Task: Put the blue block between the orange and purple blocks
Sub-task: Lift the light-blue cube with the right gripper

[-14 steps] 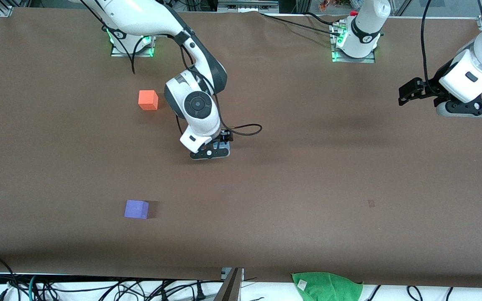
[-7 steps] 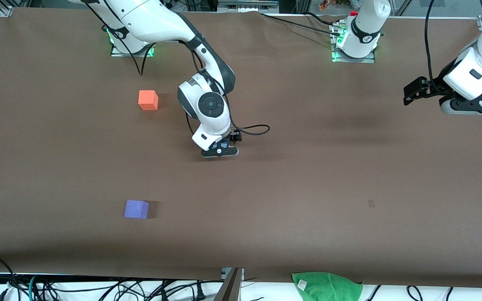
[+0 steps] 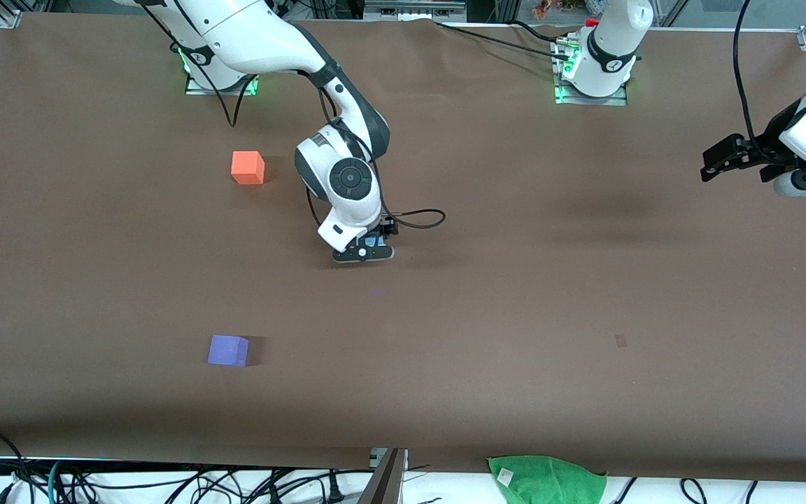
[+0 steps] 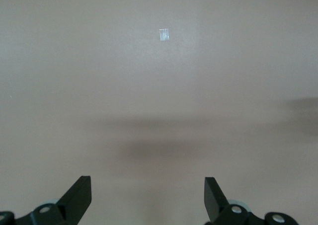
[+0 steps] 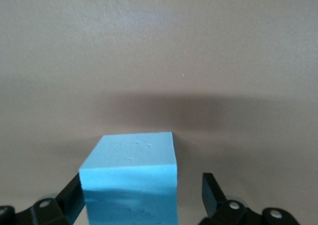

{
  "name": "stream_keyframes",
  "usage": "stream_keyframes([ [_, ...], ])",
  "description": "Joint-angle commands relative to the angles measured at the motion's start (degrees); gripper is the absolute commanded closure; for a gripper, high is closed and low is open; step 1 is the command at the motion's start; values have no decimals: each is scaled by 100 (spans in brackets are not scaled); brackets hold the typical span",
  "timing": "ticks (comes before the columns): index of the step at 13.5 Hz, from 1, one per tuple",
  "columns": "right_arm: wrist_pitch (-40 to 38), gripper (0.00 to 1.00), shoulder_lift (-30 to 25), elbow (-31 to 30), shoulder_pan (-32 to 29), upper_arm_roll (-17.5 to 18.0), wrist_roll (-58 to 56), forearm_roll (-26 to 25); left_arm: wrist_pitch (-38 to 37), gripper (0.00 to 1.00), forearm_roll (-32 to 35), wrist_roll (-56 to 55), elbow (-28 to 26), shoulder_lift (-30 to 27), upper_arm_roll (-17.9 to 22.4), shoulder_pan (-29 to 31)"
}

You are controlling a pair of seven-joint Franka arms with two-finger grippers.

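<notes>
On the table [image 3: 515,294], the blue block [image 5: 130,178] sits between the right gripper's [image 5: 139,197] spread jaws.

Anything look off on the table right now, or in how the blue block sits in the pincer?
The blue block sits off-centre between the open fingers of the right pincer, against one finger with a gap at the other. The orange block and purple block sit square and undamaged. Nothing is spilled.

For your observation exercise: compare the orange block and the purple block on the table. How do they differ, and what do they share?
Colour: the orange block is bright orange, the purple block violet.
Position: the orange block lies farther from the front camera, the purple block nearer.
Neighbours: the orange block sits beside the right arm's wrist; the purple block stands alone.
Shared: both are small matte cubes of like size, resting flat, untouched.
</notes>
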Motion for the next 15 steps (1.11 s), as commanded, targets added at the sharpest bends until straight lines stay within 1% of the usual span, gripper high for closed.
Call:
stream_keyframes([
  [1,100,0,-223,-299,37,-34,-130,-14,-67,0,117,63,-51,-29,-65,42],
  [3,100,1,-223,-299,37,-34,-130,-6,-67,0,117,71,116,41,-56,42],
  [4,144,12,-215,-291,37,-34,-130,-6,-58,0,117,71,143,68,-47,42],
  [5,205,26,-188,-291,37,-34,-130,3,-58,0,126,63,204,120,-56,33],
  [6,249,38,-179,-273,37,-34,-130,3,-58,0,117,62,248,199,-56,33],
  [7,267,47,-171,-256,28,-34,-130,3,-58,0,109,62,327,226,-56,42],
  [11,189,48,-275,-107,-42,-86,-209,38,-58,0,109,54,336,235,-38,42],
  [13,-126,48,-477,-106,-235,-165,-227,38,-58,0,108,54,336,244,-38,51],
  [14,-416,48,-565,-141,-323,-313,-375,30,-58,0,108,54,336,244,-38,51],
  [15,-706,48,-662,-167,-367,-576,-820,38,-58,0,117,54,371,253,-38,51],
])
